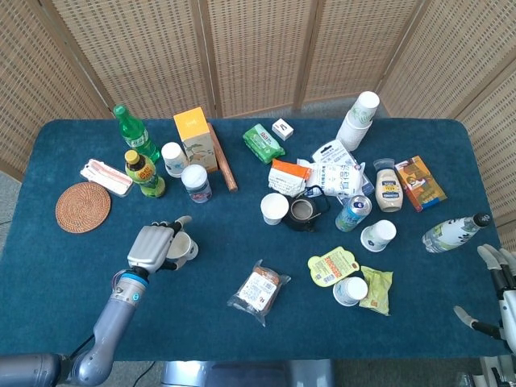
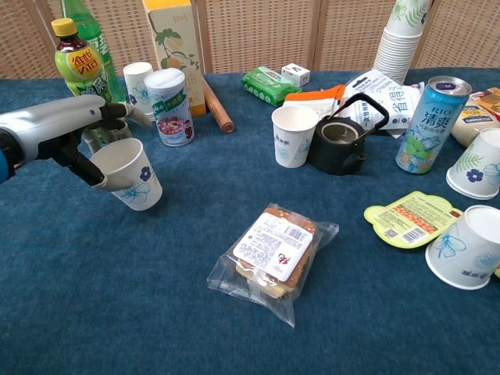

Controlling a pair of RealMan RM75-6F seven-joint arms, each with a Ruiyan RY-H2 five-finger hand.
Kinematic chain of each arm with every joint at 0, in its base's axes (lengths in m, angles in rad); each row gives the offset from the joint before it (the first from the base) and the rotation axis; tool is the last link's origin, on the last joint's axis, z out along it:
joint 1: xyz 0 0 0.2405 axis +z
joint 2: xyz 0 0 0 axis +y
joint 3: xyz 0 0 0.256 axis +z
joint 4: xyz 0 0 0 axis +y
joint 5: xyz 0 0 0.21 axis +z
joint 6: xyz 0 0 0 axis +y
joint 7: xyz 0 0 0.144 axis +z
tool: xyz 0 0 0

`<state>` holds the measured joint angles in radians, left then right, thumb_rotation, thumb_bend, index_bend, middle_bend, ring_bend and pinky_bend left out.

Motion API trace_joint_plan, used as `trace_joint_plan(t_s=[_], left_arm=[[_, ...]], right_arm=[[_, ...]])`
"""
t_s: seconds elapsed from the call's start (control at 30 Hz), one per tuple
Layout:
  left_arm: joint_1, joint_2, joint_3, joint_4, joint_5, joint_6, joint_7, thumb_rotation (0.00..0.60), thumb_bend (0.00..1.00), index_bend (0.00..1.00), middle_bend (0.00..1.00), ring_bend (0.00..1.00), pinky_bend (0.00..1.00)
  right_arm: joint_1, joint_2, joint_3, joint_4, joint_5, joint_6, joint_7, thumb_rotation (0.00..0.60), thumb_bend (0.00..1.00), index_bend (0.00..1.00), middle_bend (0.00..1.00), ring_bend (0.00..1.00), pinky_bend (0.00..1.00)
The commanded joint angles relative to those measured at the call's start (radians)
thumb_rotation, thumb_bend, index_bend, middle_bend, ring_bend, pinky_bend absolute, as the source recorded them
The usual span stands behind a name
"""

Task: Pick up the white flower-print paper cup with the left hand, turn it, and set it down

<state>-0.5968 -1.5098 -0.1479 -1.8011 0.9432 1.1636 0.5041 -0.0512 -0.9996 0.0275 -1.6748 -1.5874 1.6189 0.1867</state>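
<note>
The white flower-print paper cup [image 2: 131,174] is in the grip of my left hand [image 2: 64,133] at the table's left front. It is tilted, with the open mouth leaning toward the hand and the base pointing down and to the right, close over the blue cloth. In the head view the same cup [image 1: 186,248] shows just right of the left hand [image 1: 153,246], whose fingers wrap its rim and side. My right hand [image 1: 493,292] hangs past the table's right front corner, fingers apart and empty.
A wrapped bun [image 2: 273,254] lies right of the cup. Behind the hand stand a yellow-capped green bottle [image 2: 80,64], a lidded jar [image 2: 169,95] and another paper cup [image 2: 139,86]. A white cup [image 2: 294,134], black pot [image 2: 337,144] and blue can [image 2: 426,125] crowd the middle.
</note>
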Motion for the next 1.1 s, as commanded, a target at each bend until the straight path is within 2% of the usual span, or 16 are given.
trace_joint_plan(t_s=[0.03,0.23,0.43,0.6,0.73,0.9,0.97,1.07,1.1], left_arm=[[0.064,0.026,0.02,0.041,0.168,-0.034,-0.28,0.6,0.31,0.18,0.41,0.37,0.38],[0.115,0.023,0.041,0.152,0.31,-0.027,-0.57,0.6,0.31,0.19,0.42,0.37,0.39],[0.142,0.01,0.065,0.248,0.352,-0.036,-0.705,0.6,0.31,0.19,0.42,0.37,0.38],[0.151,-0.002,0.071,0.295,0.367,-0.045,-0.754,0.6,0.31,0.19,0.43,0.37,0.38],[0.159,-0.009,0.074,0.321,0.364,-0.044,-0.731,0.6,0.31,0.19,0.43,0.37,0.38],[0.167,0.003,0.083,0.325,0.338,-0.038,-0.601,0.6,0.31,0.18,0.4,0.35,0.36],[0.17,0.021,0.089,0.304,0.315,-0.038,-0.516,0.6,0.31,0.16,0.34,0.26,0.27],[0.174,0.056,0.094,0.246,0.257,-0.04,-0.377,0.6,0.31,0.15,0.18,0.04,0.07],[0.175,0.067,0.094,0.225,0.236,-0.038,-0.336,0.6,0.31,0.14,0.13,0.01,0.02]], right_arm=[[0.0,-0.001,-0.001,-0.002,-0.002,0.0,-0.004,0.6,0.09,0.0,0.0,0.0,0.07],[-0.001,-0.002,0.0,-0.003,0.0,0.001,-0.009,0.6,0.1,0.0,0.0,0.0,0.07],[0.0,-0.004,-0.001,-0.003,-0.001,-0.001,-0.015,0.6,0.1,0.0,0.0,0.0,0.07],[0.001,-0.006,0.0,-0.004,0.0,-0.002,-0.018,0.6,0.09,0.0,0.0,0.0,0.07],[0.0,-0.006,0.0,-0.003,0.001,-0.001,-0.016,0.6,0.1,0.0,0.0,0.0,0.07],[0.0,-0.007,-0.001,-0.003,-0.001,-0.002,-0.019,0.6,0.09,0.0,0.0,0.0,0.07],[0.0,-0.007,-0.001,-0.004,-0.002,-0.002,-0.023,0.6,0.1,0.0,0.0,0.0,0.07],[0.0,-0.008,-0.001,-0.004,-0.001,-0.001,-0.024,0.6,0.1,0.0,0.0,0.0,0.07],[0.0,-0.008,-0.001,-0.004,-0.001,-0.001,-0.025,0.6,0.1,0.0,0.0,0.0,0.07]])
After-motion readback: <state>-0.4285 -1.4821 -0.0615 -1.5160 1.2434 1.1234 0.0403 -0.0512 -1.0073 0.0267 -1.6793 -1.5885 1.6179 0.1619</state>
